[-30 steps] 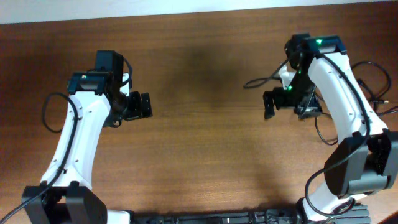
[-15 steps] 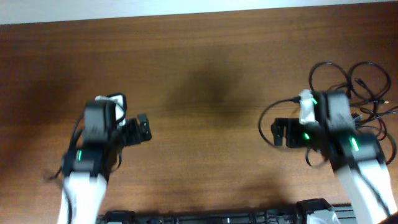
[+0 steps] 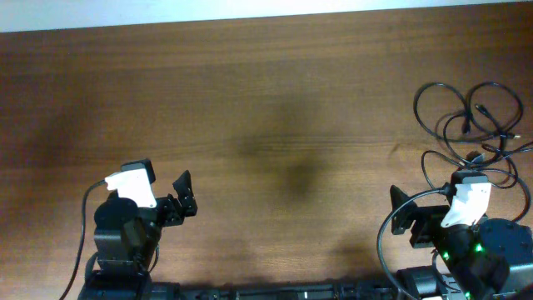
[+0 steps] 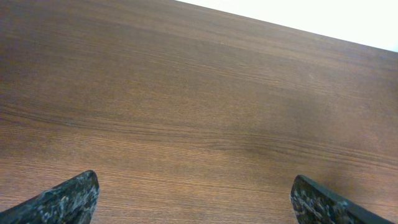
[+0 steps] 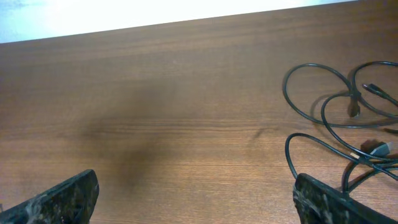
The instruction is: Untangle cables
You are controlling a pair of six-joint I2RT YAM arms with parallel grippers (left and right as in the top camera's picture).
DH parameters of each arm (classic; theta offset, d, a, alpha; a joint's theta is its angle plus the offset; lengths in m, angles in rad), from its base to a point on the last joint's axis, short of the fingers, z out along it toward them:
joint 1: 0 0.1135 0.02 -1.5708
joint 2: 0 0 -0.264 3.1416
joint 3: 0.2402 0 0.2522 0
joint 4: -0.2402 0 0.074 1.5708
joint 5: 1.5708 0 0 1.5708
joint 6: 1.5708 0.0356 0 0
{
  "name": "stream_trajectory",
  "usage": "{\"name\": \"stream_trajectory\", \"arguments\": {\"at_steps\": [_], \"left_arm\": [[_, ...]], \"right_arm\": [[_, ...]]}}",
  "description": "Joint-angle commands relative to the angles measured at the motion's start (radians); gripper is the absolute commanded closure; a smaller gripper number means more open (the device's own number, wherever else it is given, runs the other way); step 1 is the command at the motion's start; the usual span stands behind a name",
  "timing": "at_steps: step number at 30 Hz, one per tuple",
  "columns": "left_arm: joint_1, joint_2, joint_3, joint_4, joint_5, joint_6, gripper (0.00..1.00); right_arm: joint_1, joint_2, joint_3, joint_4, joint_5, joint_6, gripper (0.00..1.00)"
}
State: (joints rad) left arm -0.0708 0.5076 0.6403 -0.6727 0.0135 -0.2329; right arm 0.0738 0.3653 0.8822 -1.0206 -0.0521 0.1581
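Observation:
The cables (image 3: 470, 121) lie in loose black loops on the brown table at the far right. They also show at the right of the right wrist view (image 5: 348, 106), with small plug ends. My right gripper (image 3: 401, 218) is open and empty near the front right, short of the cables; it also shows in the right wrist view (image 5: 196, 199). My left gripper (image 3: 185, 193) is open and empty near the front left, far from the cables. In the left wrist view its fingers (image 4: 196, 199) frame bare table.
The wooden table (image 3: 275, 108) ends at a white strip along the back edge. Both arm bases sit at the front edge, with thicker black wires running from them.
Both arms have pulled back from mid-table toward the front edge. The right arm has moved off the cables, which now lie uncovered at the far right.

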Motion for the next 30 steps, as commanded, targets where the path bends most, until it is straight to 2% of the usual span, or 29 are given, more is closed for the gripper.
{"name": "stream_trajectory", "arguments": {"at_steps": [1,21,25,27,30], "left_arm": [[0.002,-0.003,-0.010,-0.002,-0.014,-0.010,0.01],[0.002,-0.003,-0.010,-0.002,-0.014,-0.010,0.01],[0.002,-0.003,-0.010,-0.002,-0.014,-0.010,0.01],[0.002,-0.003,-0.010,-0.002,-0.014,-0.010,0.01],[0.002,-0.003,-0.010,-0.002,-0.014,-0.010,0.01]], "right_arm": [[0.005,-0.005,-0.007,0.000,0.012,0.008,0.01],[0.005,-0.011,-0.007,-0.003,0.014,0.006,0.01],[0.005,-0.043,-0.010,-0.011,0.075,-0.016,0.01],[0.005,-0.069,-0.028,0.011,0.091,-0.016,0.01],[0.005,-0.149,-0.135,0.139,0.090,-0.023,0.01]]}}
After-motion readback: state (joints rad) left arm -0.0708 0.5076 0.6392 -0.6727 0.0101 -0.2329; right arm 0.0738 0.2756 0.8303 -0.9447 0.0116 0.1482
